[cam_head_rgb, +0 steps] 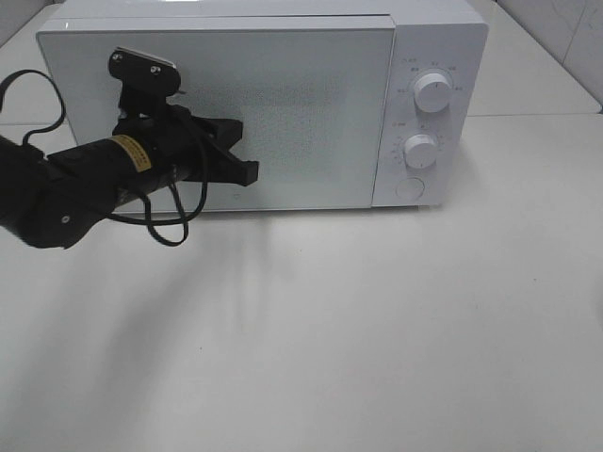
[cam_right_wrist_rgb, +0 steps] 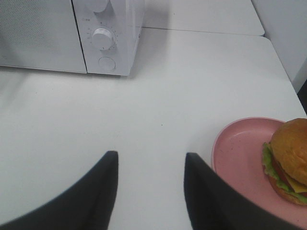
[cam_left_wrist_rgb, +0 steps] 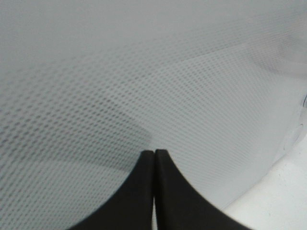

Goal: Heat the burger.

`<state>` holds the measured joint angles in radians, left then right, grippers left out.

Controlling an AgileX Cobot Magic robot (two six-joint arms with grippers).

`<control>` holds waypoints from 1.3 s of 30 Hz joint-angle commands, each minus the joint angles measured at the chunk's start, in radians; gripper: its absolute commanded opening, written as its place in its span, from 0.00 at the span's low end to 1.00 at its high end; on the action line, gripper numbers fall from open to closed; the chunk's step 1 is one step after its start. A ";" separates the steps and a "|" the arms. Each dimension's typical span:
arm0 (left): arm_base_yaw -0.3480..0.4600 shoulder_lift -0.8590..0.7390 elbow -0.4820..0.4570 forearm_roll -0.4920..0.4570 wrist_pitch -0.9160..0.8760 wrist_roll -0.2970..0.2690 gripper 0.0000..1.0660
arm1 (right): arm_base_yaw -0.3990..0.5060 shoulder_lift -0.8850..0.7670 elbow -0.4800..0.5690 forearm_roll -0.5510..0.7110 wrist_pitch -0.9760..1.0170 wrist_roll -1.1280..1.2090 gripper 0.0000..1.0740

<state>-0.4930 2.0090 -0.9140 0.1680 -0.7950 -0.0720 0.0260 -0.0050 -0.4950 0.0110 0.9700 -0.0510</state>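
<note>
Exterior high shows the left gripper [cam_head_rgb: 247, 172] up against the closed door [cam_head_rgb: 283, 113] of the white microwave [cam_head_rgb: 443, 38].

Left wrist: fingers [cam_left_wrist_rgb: 139, 191] pressed together, nothing between them, mesh door [cam_left_wrist_rgb: 120, 86] right in front.

Right wrist: right gripper [cam_right_wrist_rgb: 148, 160] sits apart and empty over the table [cam_right_wrist_rgb: 168, 86]. The burger [cam_right_wrist_rgb: 290, 160] is on a pink plate [cam_right_wrist_rgb: 237, 158] just beside it, well away from the microwave [cam_right_wrist_rgb: 72, 38].

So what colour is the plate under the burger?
Pink plate, seen best in the right wrist view; the burger sits on it.
</note>
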 commanded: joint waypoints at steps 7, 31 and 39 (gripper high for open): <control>-0.029 0.038 -0.156 -0.232 -0.021 0.020 0.00 | -0.006 -0.025 -0.001 -0.005 -0.008 0.007 0.43; -0.141 -0.128 -0.181 -0.168 0.350 0.024 0.00 | -0.006 -0.025 -0.001 -0.005 -0.008 0.007 0.43; -0.186 -0.242 -0.180 -0.168 0.613 0.024 0.00 | -0.006 -0.025 -0.001 -0.005 -0.008 0.007 0.43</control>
<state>-0.6680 1.7950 -1.0840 0.0060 -0.2530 -0.0490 0.0260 -0.0050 -0.4950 0.0100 0.9700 -0.0510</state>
